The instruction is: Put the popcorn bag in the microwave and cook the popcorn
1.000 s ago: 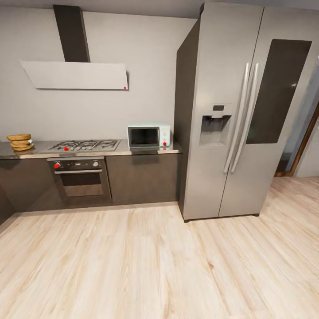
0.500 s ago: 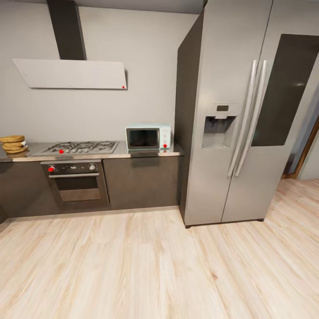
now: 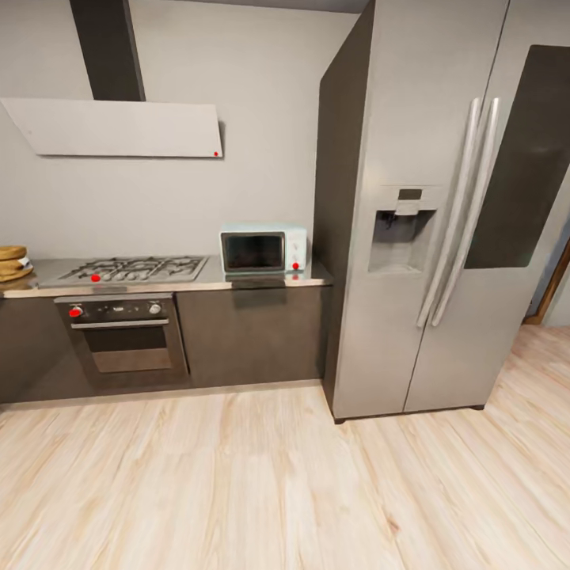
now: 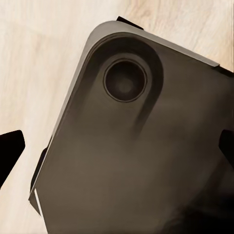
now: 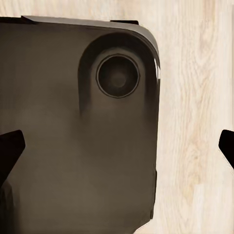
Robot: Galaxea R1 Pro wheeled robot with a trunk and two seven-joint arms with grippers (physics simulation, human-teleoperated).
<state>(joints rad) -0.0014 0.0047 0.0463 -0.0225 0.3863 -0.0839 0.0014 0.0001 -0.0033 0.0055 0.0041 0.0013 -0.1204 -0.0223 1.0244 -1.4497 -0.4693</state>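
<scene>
Both grippers' fingertips spread wide, released; microwave frame centre on countertop, popcorn bag left edge

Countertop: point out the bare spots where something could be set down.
The countertop is bare in a narrow strip between the gas hob and the microwave, and along the front edge. The far left end is crowded by the popcorn bag.

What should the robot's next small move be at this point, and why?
Probably roll the base forward and left toward the countertop. The popcorn bag sits at its far left end, half cut off by the head view's edge, well away from the microwave, with open floor between. Both wrist views look down at the robot's base, fingertips wide apart.
</scene>
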